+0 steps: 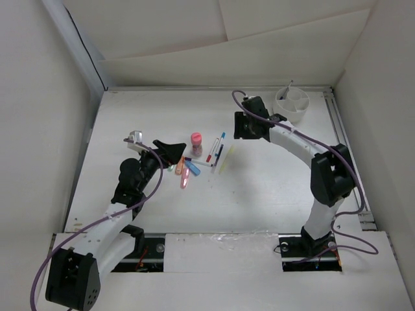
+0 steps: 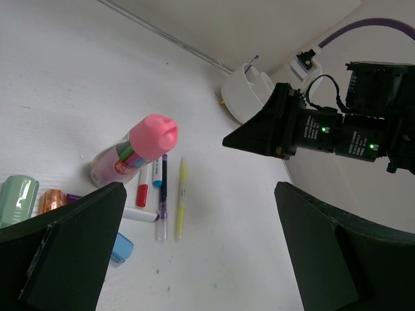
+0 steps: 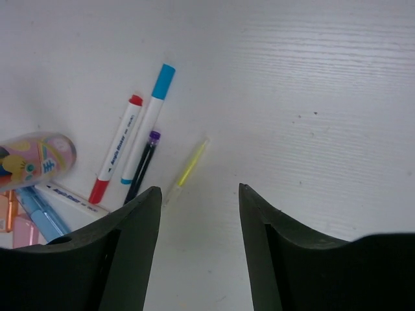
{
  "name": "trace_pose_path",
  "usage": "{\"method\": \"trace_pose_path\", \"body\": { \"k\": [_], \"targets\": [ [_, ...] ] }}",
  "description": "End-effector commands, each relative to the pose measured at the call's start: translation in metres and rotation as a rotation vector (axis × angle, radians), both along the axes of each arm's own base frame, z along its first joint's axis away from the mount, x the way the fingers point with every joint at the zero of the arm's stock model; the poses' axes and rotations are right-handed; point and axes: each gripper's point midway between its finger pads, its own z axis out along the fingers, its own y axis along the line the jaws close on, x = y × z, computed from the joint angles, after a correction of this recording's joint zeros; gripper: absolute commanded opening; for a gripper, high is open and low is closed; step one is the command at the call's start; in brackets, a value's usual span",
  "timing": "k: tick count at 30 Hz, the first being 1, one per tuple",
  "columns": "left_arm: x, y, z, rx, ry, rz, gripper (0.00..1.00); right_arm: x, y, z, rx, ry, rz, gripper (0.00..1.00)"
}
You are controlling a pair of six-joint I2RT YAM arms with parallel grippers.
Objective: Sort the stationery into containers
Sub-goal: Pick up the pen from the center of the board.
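The round white divided cup (image 1: 292,103) stands at the back right with a pen sticking up in it. Mid-table lie the pink capped bottle (image 1: 196,142), three thin pens (image 1: 217,150), a yellow pen (image 1: 227,159) and several highlighters (image 1: 185,172). My right gripper (image 3: 199,189) hangs open over bare table, just right of the yellow pen (image 3: 188,170), with nothing between its fingers. My left gripper (image 2: 200,188) is open and empty too, hovering near the highlighters, with the bottle (image 2: 136,152) ahead on its left.
White walls close in the table on the left, back and right. A metal rail (image 1: 347,155) runs along the right edge. Both arm bases sit at the near edge. The right arm's forearm (image 1: 292,139) arches between the cup and the pens.
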Motion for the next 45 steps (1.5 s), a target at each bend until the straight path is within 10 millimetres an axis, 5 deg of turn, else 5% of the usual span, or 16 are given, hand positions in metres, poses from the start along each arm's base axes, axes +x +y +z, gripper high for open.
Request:
{"method": "trace_pose_path", "body": {
  "k": [1,20,45],
  "targets": [
    [-0.002,-0.002,0.025,-0.004,-0.073,-0.016,1.00,0.003,0.018,-0.005,0.025,0.034,0.001,0.57],
    [-0.003,-0.002,0.027,-0.006,-0.082,-0.016,1.00,-0.004,0.050,-0.060,0.038,0.126,-0.033,0.47],
    [-0.003,0.000,0.028,-0.006,-0.082,-0.007,1.00,0.021,0.034,-0.087,-0.022,0.123,-0.115,0.37]
  ]
}}
